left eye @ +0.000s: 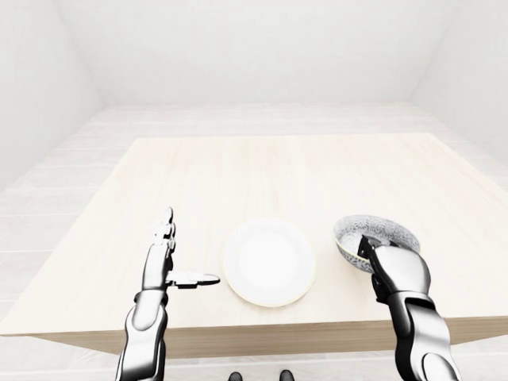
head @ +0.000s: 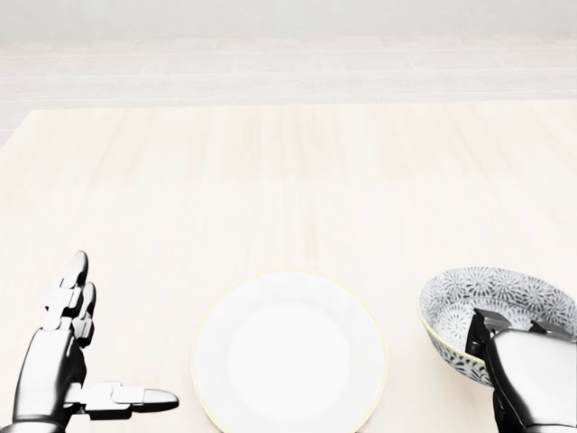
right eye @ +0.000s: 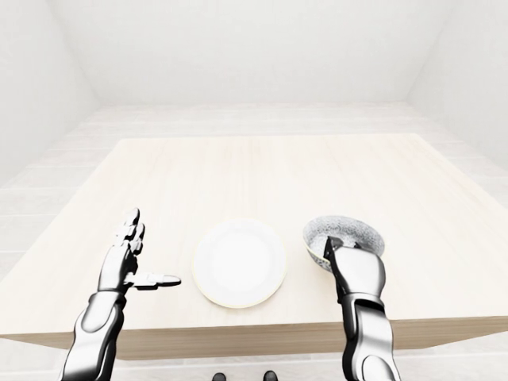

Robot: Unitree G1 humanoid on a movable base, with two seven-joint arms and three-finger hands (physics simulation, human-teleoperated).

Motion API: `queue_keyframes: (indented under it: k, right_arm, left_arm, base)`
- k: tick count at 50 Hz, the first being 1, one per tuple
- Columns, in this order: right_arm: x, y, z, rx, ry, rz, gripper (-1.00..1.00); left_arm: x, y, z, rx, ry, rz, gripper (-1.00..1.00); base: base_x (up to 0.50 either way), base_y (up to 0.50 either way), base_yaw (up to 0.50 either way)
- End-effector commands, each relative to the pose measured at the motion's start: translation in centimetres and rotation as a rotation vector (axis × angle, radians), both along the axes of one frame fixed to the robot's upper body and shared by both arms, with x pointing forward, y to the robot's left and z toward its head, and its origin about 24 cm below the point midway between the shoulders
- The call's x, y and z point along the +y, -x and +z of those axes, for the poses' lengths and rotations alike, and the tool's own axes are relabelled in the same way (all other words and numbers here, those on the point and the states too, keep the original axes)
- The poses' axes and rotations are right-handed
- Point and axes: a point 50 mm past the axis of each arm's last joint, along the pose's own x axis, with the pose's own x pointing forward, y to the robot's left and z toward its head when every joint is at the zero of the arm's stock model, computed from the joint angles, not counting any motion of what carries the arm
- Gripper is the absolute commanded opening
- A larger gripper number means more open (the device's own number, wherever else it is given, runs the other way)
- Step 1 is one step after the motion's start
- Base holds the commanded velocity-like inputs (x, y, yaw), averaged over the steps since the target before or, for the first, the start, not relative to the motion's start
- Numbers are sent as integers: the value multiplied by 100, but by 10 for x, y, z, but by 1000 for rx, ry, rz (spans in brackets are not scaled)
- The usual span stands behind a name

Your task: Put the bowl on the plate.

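A white plate [head: 288, 354] lies flat near the bottom middle of the head view. Just right of it, a bowl [head: 491, 317] with a dark floral pattern hangs tilted, its rim gripped by my right hand [head: 491, 343]; a finger hooks over the near rim and the rest of the hand covers the bowl's lower right side. The bowl's left edge stands a little apart from the plate's right edge. My left hand [head: 95, 356] is open at the bottom left, fingers up and thumb pointing toward the plate, holding nothing.
The pale wooden table [left eye: 270, 175] stretches wide toward the top of the views. Its near edge [left eye: 238, 329] runs just below the plate and hands. Light floor and white walls surround the table.
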Motion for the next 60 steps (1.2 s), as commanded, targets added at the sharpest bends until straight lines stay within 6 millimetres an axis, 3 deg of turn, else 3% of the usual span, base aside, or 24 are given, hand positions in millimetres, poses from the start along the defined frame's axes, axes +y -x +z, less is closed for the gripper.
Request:
queue_keyframes:
  k: [1,15,22,60]
  right_arm:
    - [8,0,13,-107,27,31,-98]
    - [30,-5,20,-179,82,166,-97]
    - [49,-6,14,-196,85,290,-96]
    - [98,-17,10,-317,88,486,-100]
  left_arm:
    - [-1,-3,-1,1,-1,-7,100]
    - [-1,-3,-1,1,-3,-7,100]
    - [-2,-5,-1,1,-3,-9,100]
    - [-2,-6,-1,-4,-5,-5,100]
  base:
    - [0,0,0]
    - [0,0,0]
    - [0,0,0]
    - [0,0,0]
